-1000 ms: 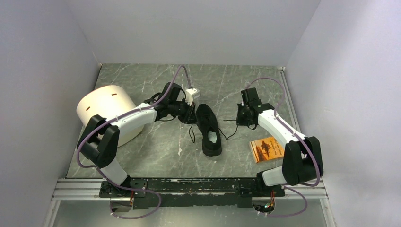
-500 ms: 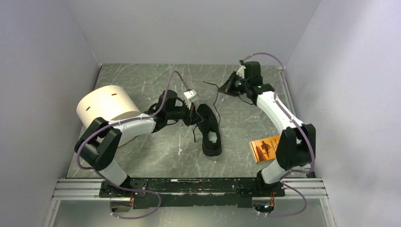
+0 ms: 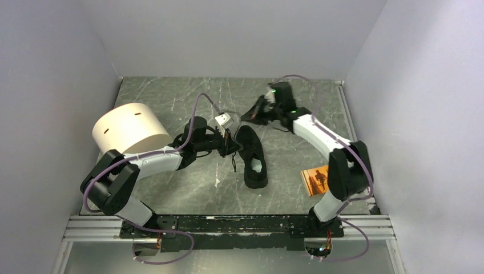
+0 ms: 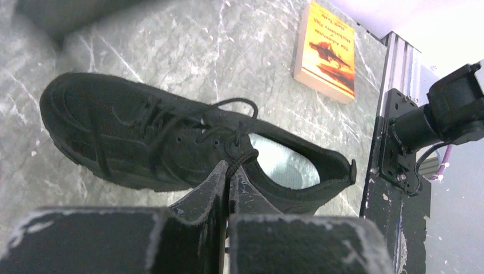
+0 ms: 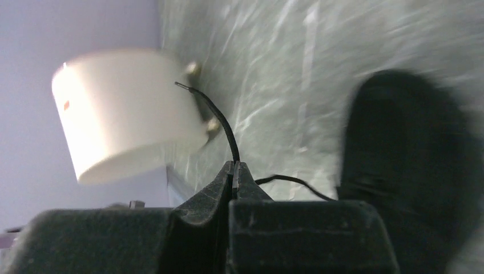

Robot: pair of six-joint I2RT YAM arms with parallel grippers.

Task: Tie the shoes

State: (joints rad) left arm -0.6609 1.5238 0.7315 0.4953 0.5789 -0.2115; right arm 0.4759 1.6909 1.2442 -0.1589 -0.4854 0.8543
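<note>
The all-black shoe [image 3: 252,157] lies mid-table, toe toward the back, pale insole showing; it also shows in the left wrist view [image 4: 171,140] and blurred in the right wrist view [image 5: 416,160]. My left gripper [image 3: 231,142] is shut on a black lace [image 4: 242,157] right at the shoe's left side by the tongue. My right gripper [image 3: 251,116] is shut on the other lace [image 5: 220,120], held above the table just behind the toe. That lace's tip sticks up past the fingertips.
A cream cylindrical tub [image 3: 128,132] stands at the left, also showing in the right wrist view [image 5: 122,108]. An orange booklet [image 3: 317,178] lies at the right, partly behind my right arm, and shows in the left wrist view [image 4: 325,51]. Walls close in on three sides.
My right gripper swung up from right of the shoe to the back, then left to just behind the toe, carrying its lace. My left gripper barely moved, and closed on its lace.
</note>
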